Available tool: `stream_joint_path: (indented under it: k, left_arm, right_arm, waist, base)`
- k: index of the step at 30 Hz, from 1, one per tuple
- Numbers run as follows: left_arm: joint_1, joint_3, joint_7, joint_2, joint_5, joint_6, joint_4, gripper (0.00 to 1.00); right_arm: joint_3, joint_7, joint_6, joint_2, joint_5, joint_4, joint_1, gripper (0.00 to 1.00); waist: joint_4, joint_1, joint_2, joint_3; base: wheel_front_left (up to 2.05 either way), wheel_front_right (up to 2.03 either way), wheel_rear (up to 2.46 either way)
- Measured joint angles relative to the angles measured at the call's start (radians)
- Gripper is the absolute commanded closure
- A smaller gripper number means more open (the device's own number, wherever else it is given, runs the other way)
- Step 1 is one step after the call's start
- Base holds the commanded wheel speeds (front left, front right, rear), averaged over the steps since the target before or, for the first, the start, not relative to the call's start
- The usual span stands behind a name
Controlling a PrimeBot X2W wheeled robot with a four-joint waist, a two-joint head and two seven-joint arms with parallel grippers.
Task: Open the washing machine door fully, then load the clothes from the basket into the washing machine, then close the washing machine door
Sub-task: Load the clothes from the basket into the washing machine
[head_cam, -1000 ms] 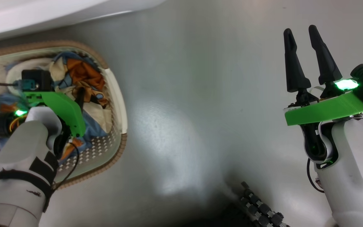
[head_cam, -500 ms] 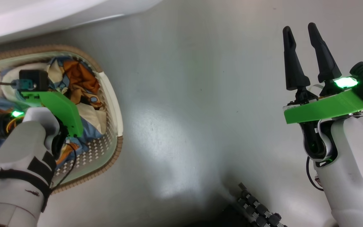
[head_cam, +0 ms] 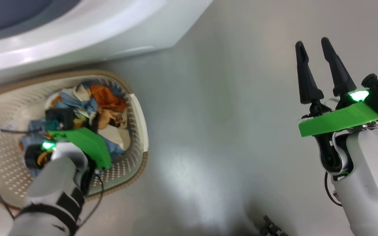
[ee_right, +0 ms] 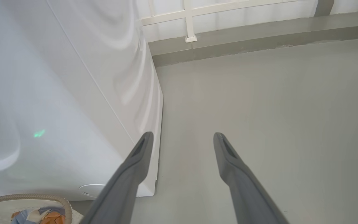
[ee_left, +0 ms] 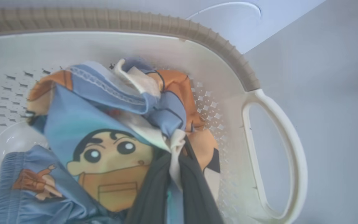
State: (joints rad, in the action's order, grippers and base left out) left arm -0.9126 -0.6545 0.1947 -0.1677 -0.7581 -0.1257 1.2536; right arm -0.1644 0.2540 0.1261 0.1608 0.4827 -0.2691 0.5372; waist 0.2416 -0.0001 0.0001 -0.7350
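Head view now shows more washing machine (head_cam: 94, 29) at upper left than a second ago, with the basket (head_cam: 140, 114) at lower left. Your left gripper (ee_left: 176, 152), spread earlier, now pinches the clothes (ee_left: 73, 124) in it; your right gripper (head_cam: 312, 44) stays spread.

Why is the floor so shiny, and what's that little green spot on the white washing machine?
Head view: room light bounces off the glossy grey floor as a pale patch, and a green lamp glows at the right gripper's base. Right wrist view: the green spot on the washing machine is likely a lamp's reflection. Left wrist view: the clothes look slightly soft up close.
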Motion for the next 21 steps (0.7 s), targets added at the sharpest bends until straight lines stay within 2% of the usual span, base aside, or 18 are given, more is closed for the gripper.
stream_joint_path:
  k: [6, 13, 16, 21]
  left_arm:
    - [0.106, -0.015, 0.036, 0.01, -0.063, 0.0, -0.101, 1.0]
    - [0.203, -0.022, 0.053, -0.007, -0.116, 0.0, -0.222, 1.0]
    - [0.229, -0.01, 0.053, -0.015, -0.128, 0.0, -0.266, 1.0]
    - [0.307, 0.066, 0.053, -0.041, -0.123, 0.0, -0.385, 1.0]
  right_arm:
    - [-0.004, 0.0, 0.0, 0.011, 0.001, -0.021, -0.039, 0.0]
    - [0.001, 0.0, 0.0, 0.026, 0.013, -0.042, -0.113, 0.0]
    - [0.004, 0.0, 0.0, 0.029, 0.017, -0.047, -0.128, 0.0]
    - [0.013, 0.0, 0.0, 0.038, 0.018, -0.061, -0.169, 0.0]
  waist:
    - [-0.029, -0.0001, -0.0001, 0.106]
    - [-0.062, -0.0001, 0.0, 0.237]
    - [-0.072, -0.0001, 0.0, 0.273]
    - [-0.098, -0.0002, -0.0001, 0.364]
  base:
    - [0.0, 0.0, 0.0]
    - [0.0, 0.0, 0.0]
    - [0.0, 0.0, 0.0]
    - [0.0, 0.0, 0.0]
